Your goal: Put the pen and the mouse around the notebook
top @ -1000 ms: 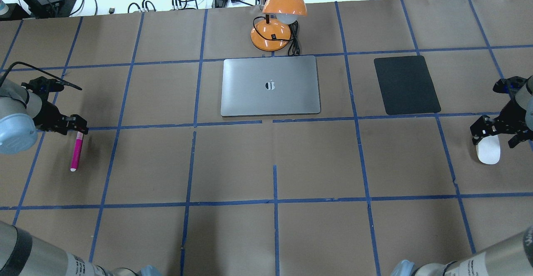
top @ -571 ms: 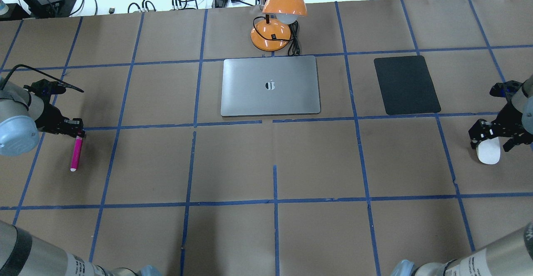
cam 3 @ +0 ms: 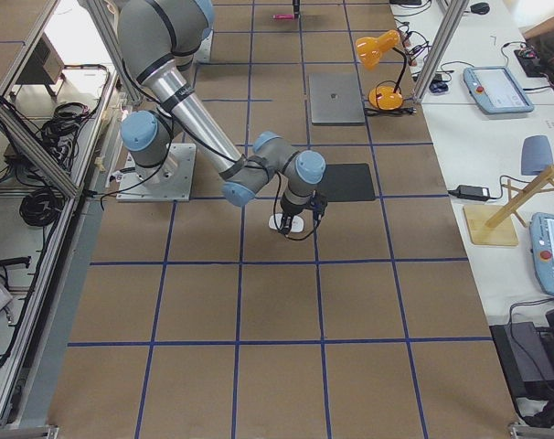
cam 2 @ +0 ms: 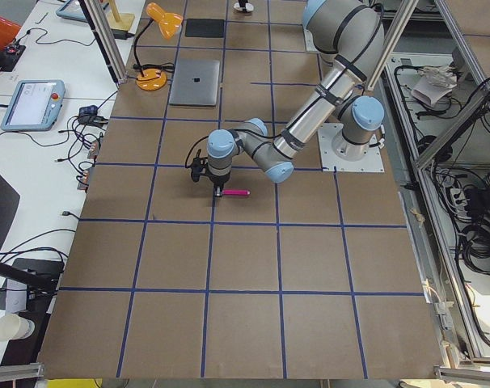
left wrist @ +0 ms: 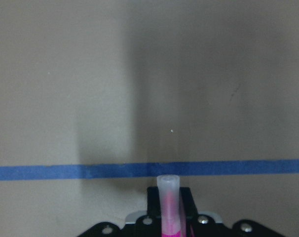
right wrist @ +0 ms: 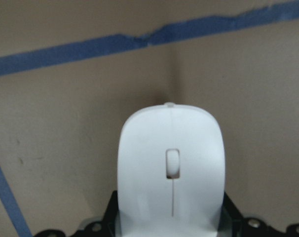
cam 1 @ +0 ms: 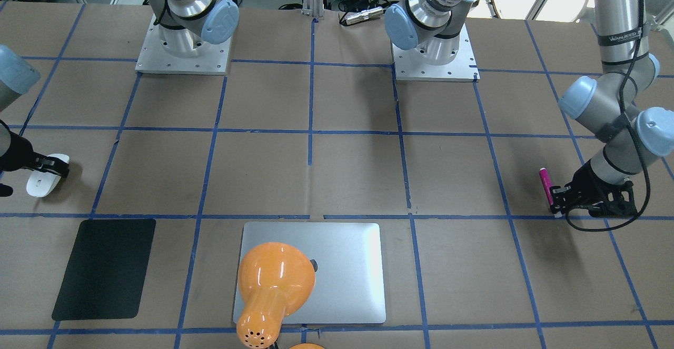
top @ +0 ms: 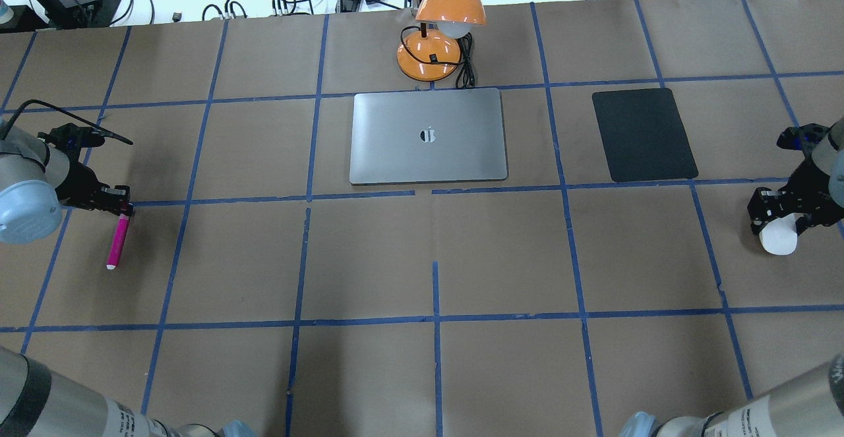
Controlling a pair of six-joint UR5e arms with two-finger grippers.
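The magenta pen (top: 118, 239) lies at the far left, its pale end pointing toward the robot. My left gripper (top: 124, 209) is shut on the pen's far end; the left wrist view shows the pen (left wrist: 168, 207) between the fingers. At the far right, my right gripper (top: 777, 216) is shut on the white mouse (top: 779, 240), which fills the right wrist view (right wrist: 171, 173). The silver-grey notebook (top: 428, 135) lies closed at the table's centre back, far from both grippers.
An orange desk lamp (top: 442, 22) stands just behind the notebook, its head overhanging the lid in the front-facing view. A black mat (top: 643, 134) lies to the right of the notebook. Blue tape lines grid the brown table.
The pen's pale end has swung slightly left as the left gripper closed. The right gripper has closed and the mouse has moved a little right and away from the robot.
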